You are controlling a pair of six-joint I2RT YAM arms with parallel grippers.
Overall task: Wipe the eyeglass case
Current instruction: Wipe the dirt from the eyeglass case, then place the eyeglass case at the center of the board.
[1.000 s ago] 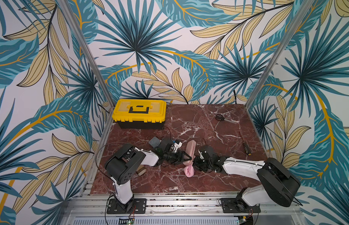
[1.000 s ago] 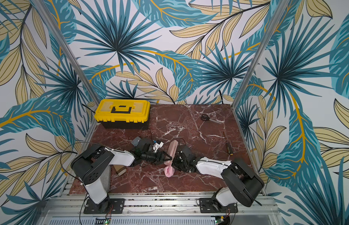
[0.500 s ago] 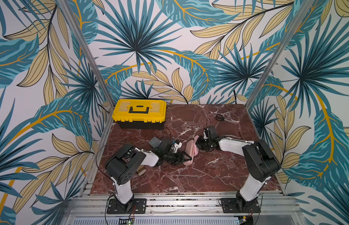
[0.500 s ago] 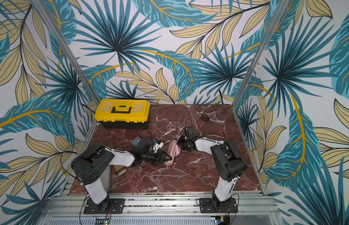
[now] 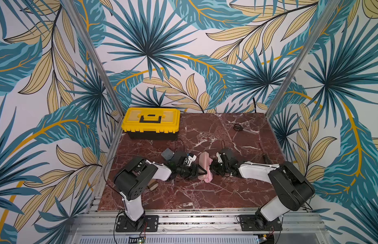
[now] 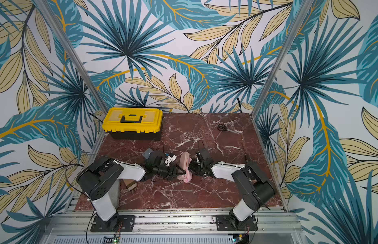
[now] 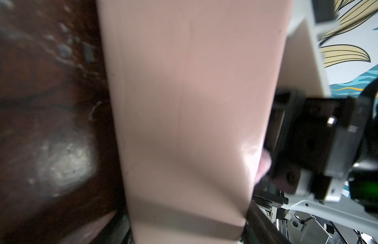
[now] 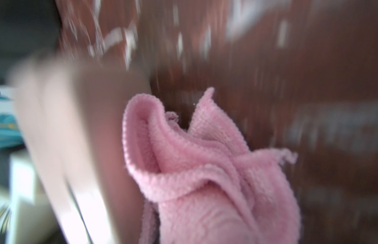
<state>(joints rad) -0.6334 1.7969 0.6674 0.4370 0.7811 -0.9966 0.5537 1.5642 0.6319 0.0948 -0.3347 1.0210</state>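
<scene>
Here we see the red marble table point(image 5: 205, 196) filling the lower middle of both top views, with a closed yellow toolbox point(image 5: 151, 120) at its upper left corner. The two arms reach in from the bottom edge of the frame and meet near the table's centre. Between them is the eyeglass case point(image 5: 203, 159), pale pink and flat-sided, just below the middle of the picture, with its long side running up and down the frame. We cannot tell whether it rests on the table or is raised a little. The left gripper point(image 5: 203, 172) comes in from the left, its jaws clamped around the lower end of the case. In the left wrist view the case point(image 7: 183, 105) fills most of the frame, with a dark finger point(image 7: 259, 219) against its edge. The right gripper point(image 5: 212, 169) comes in from the right, closed tight on a bunched pink cloth point(image 5: 208, 179) that touches the lower right side of the case. The right wrist view is blurred, yet we make out the cloth point(image 8: 205, 169) just beside the case point(image 8: 78, 131). A small grey block point(image 5: 168, 153) lies left of the case, a screwdriver point(image 5: 265, 155) lies near the table's right edge, and scissors point(image 5: 238, 127) lie at its upper right.
</scene>
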